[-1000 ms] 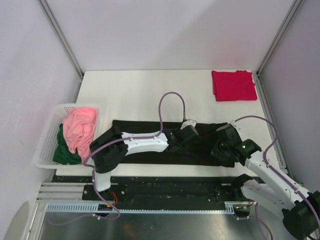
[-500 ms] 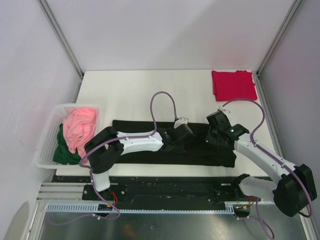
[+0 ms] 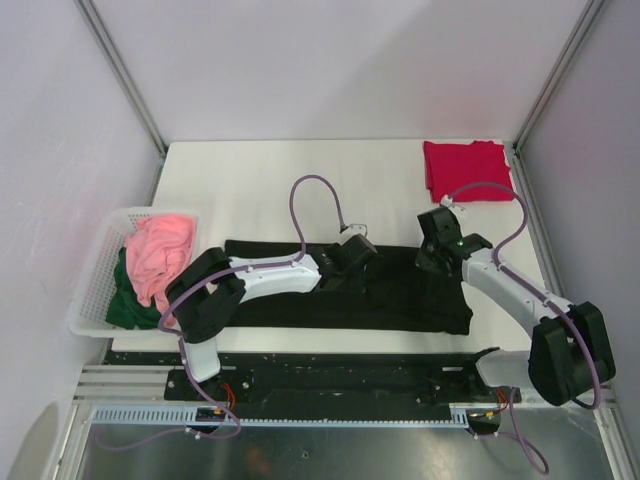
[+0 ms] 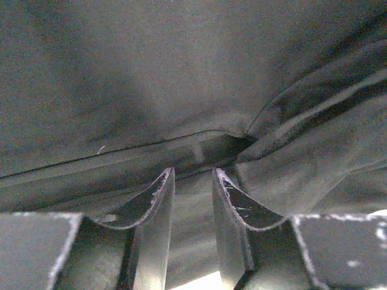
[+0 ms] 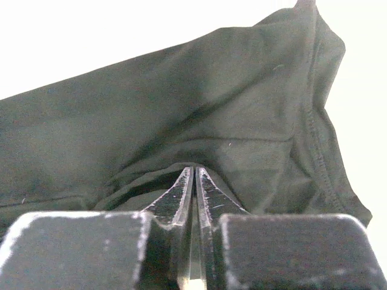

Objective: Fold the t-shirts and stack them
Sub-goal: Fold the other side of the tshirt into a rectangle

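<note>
Pinching a fold of the black cloth t-shirt (image 5: 181, 109), the right fingers (image 5: 177, 194) are clenched, probably to pull it over; the left fingers (image 4: 154, 198) stand released above it.

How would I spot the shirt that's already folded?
Start at the white table, then its far right corner. A crimson t-shirt lies there, folded into a flat rectangle; the black t-shirt is spread long, the garments in the basket crumpled.
</note>
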Available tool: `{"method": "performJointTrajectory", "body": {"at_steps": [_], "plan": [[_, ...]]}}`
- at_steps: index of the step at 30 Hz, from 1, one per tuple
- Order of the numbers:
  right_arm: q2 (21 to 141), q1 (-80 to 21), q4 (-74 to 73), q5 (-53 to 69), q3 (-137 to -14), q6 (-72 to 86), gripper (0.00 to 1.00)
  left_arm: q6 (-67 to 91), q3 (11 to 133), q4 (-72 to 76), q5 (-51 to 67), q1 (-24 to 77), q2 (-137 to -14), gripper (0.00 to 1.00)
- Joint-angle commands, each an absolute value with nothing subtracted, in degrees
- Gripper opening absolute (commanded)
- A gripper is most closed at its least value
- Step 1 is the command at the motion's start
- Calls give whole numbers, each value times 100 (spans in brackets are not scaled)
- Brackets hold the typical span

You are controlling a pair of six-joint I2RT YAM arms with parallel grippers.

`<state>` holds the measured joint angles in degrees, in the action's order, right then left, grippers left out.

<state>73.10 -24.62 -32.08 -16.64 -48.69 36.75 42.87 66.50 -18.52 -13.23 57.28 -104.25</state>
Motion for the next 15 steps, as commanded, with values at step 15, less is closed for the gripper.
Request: {"method": "performJointTrajectory", "body": {"at_steps": [15], "plan": [[6602,-2123,-3701,-1258,-5011,3970,36,4056,7319,-1585,-600,5770,-9794,27]]}}
